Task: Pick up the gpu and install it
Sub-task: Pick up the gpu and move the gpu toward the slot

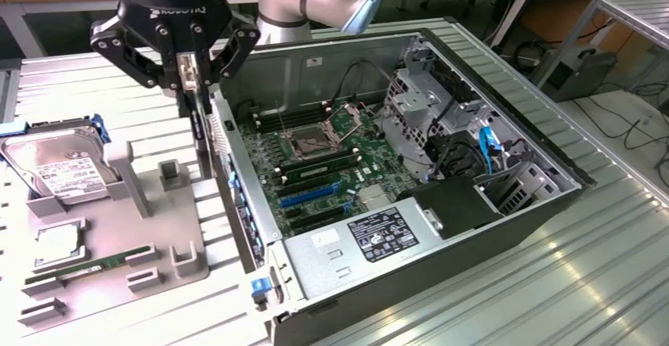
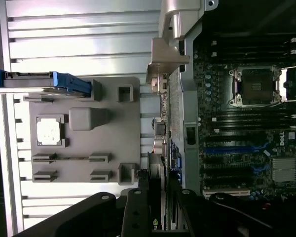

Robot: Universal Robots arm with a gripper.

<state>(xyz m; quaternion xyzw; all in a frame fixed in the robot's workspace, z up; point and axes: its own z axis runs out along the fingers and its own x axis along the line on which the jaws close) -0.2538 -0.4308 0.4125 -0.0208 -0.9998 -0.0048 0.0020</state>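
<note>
Gpu (image 1: 196, 123), a thin flat card seen edge-on with a silver bracket end, hangs upright, clamped between the narrow-set fingers of the black gripper (image 1: 189, 80). It sits just beside the rear wall of the open black-and-silver tower case (image 1: 313, 56), above the edge of the grey moulded parts tray (image 1: 125, 205). Inside the case lies the green motherboard (image 1: 361, 154), its blue and black expansion slots (image 1: 309, 197) bare. I judge the pickup done and the carry in hand. Installing calls for the card's edge lined over a slot, bracket toward the rear wall.
</note>
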